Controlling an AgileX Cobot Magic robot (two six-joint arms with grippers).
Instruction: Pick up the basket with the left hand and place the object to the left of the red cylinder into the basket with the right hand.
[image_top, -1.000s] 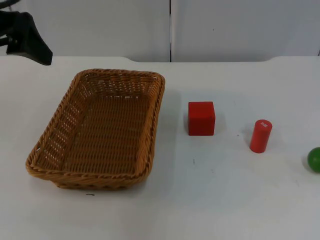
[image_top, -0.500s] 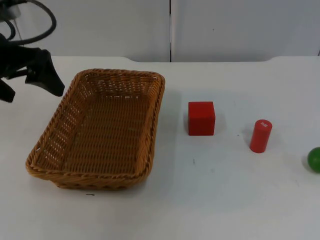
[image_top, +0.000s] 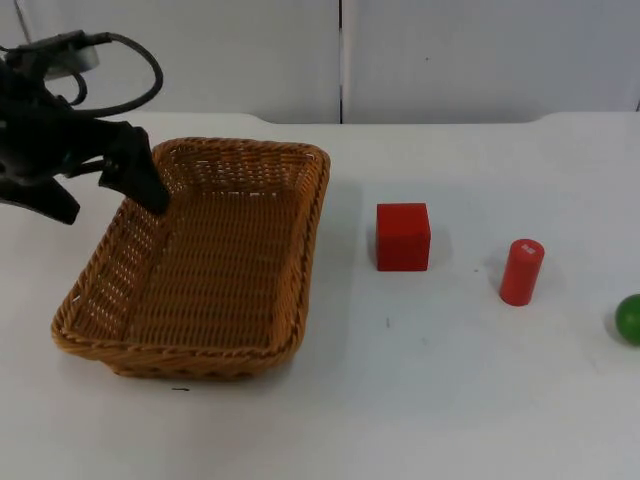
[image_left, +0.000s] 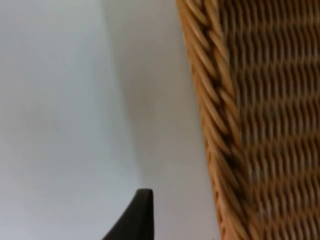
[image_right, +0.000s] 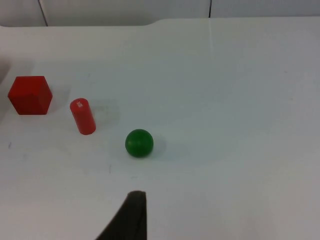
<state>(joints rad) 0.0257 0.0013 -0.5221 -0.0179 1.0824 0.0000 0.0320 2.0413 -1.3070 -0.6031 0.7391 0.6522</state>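
Top view: red cube (image_top: 403, 237) between basket (image_top: 200, 262), red cylinder (image_top: 521, 272)

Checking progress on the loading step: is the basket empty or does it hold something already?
Empty. The basket shows only bare weave inside; the red cube sits on the table beside the red cylinder.

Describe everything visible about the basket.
The basket is a shallow rectangular tray of woven tan wicker with rounded corners, a thick braided rim and sloping walls. It sits flat on the white table, holding nothing, with the red cube apart to one side. The left gripper is open at its far left rim, one finger inside the wall and one outside; contact cannot be told. The left wrist view shows the braided rim up close.
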